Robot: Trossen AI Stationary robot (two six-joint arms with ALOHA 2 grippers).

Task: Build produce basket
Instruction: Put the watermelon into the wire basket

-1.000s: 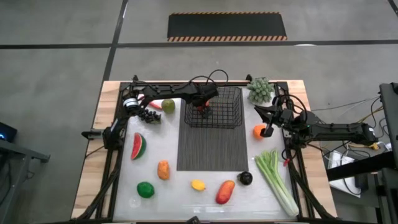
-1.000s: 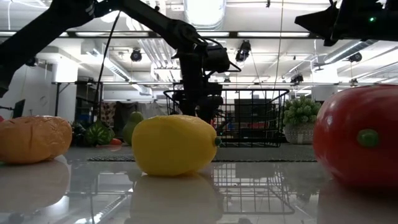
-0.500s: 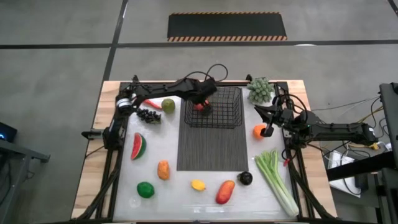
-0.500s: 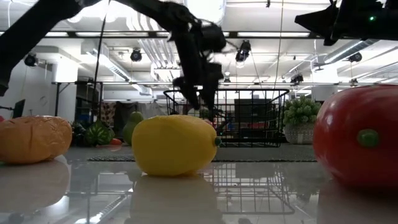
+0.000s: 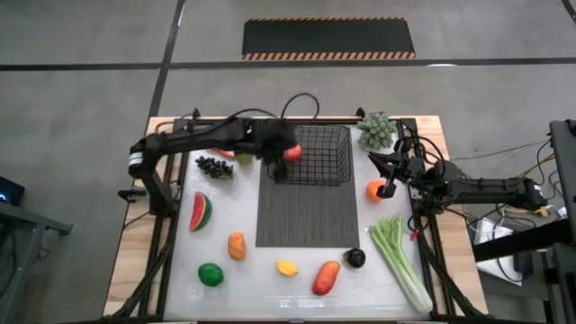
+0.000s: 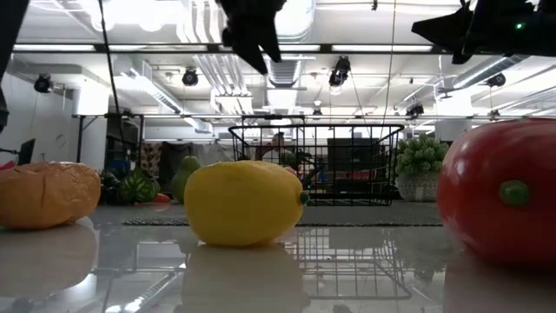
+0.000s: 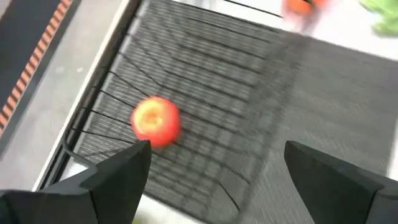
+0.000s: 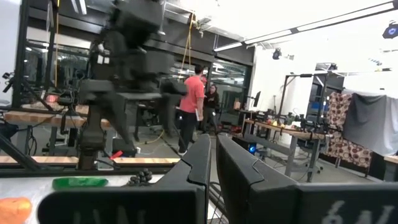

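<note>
Basket of thin black wire mesh (image 5: 310, 155) sits on the far end of the dark ribbed rectangular mat (image 5: 306, 214), which lies mid-bench. Nearest, in front of the mat, lie a yellow lemon (image 5: 286, 267) and a red-orange mango (image 5: 326, 277). Right of the mat, the right gripper (image 5: 387, 191) rests beside an orange (image 5: 373, 190), fingers pressed together. At the basket's left wall, the left gripper (image 7: 214, 165) hovers with fingers spread, empty, above a round red apple (image 7: 155, 121) lying inside the basket.

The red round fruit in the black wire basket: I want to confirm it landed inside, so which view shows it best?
The left wrist view: the red round fruit lies plainly on the black wire basket's floor. The high view shows it part-hidden by the arm; the low view barely shows it; the right wrist view not at all.
</note>
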